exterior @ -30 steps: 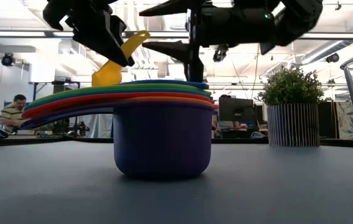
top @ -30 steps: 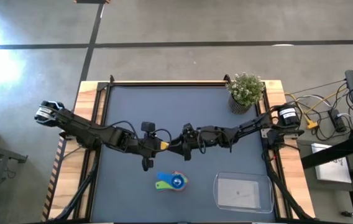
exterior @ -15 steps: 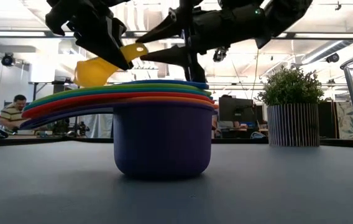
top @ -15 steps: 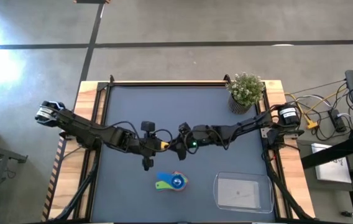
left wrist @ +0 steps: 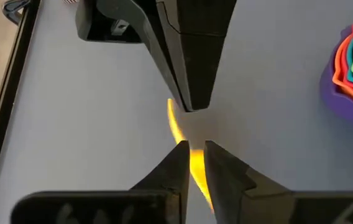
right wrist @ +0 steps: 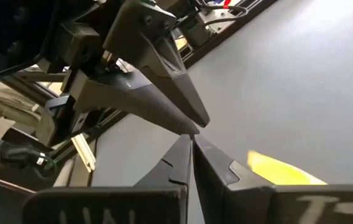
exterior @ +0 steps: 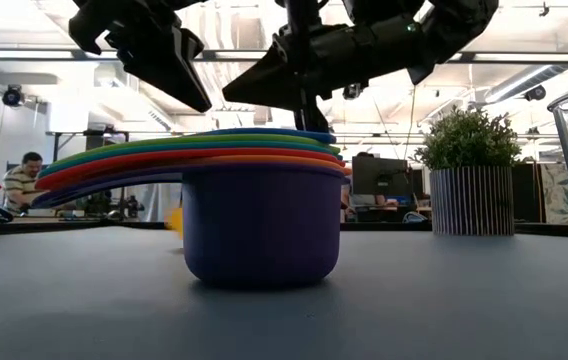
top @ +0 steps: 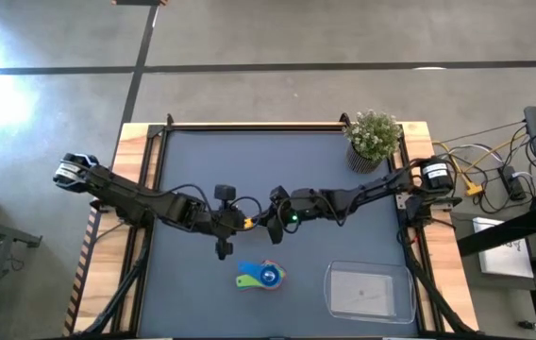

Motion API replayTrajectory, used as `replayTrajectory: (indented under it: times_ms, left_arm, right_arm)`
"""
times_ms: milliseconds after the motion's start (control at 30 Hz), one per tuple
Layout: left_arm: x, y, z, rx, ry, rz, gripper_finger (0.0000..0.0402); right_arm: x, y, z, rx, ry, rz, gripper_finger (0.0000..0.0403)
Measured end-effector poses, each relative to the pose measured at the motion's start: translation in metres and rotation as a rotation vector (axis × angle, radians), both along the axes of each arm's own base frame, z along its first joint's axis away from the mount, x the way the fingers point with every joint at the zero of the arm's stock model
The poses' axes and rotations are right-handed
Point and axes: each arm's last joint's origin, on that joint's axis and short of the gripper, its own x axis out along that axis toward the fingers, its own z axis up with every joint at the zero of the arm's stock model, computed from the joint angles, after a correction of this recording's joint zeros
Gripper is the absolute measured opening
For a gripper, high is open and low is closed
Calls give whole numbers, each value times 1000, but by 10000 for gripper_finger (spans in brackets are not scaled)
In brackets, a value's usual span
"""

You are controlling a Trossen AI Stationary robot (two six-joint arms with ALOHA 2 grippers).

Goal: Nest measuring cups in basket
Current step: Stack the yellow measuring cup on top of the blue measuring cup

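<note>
Six measuring cups [exterior: 262,225] sit nested in one stack on the table [top: 202,170], purple at the bottom and blue on top, well to the side of the one clear basket [top: 343,302], which holds none. The seventh, the yellow cup [right wrist: 282,168], lies by itself on the table behind that stack. Above it the two pincers meet tip to tip: the right gripper [right wrist: 192,140] is clenched on nothing, and the left gripper [left wrist: 195,146] is pinched nearly together, also holding nothing.

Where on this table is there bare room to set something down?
Bare mat: the far strip left of the plant, and the near-left corner beside the cup stack. Crowded: centre, where left gripper and right gripper meet over the yellow cup; basket fills near right.
</note>
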Motion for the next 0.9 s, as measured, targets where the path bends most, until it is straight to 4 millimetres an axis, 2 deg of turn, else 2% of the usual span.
replayTrajectory:
  times_ms: [167,367,567,733,900]
  left_arm:
    - [-1,0,-1,-13,11,9,2]
    - [-2,0,-2,-69,30,14,18]
    - [3,0,-7,-15,46,-43,25]
    - [18,9,-24,140,141,-237,25]
    - [35,29,-41,67,242,-361,26]
  right_arm:
    - [-1,0,0,-29,9,13,8]
    - [-14,2,13,-128,70,0,8]
    - [-39,20,34,-307,126,-107,8]
    - [-66,39,47,-419,108,-163,8]
    - [-94,53,55,-468,75,-205,8]
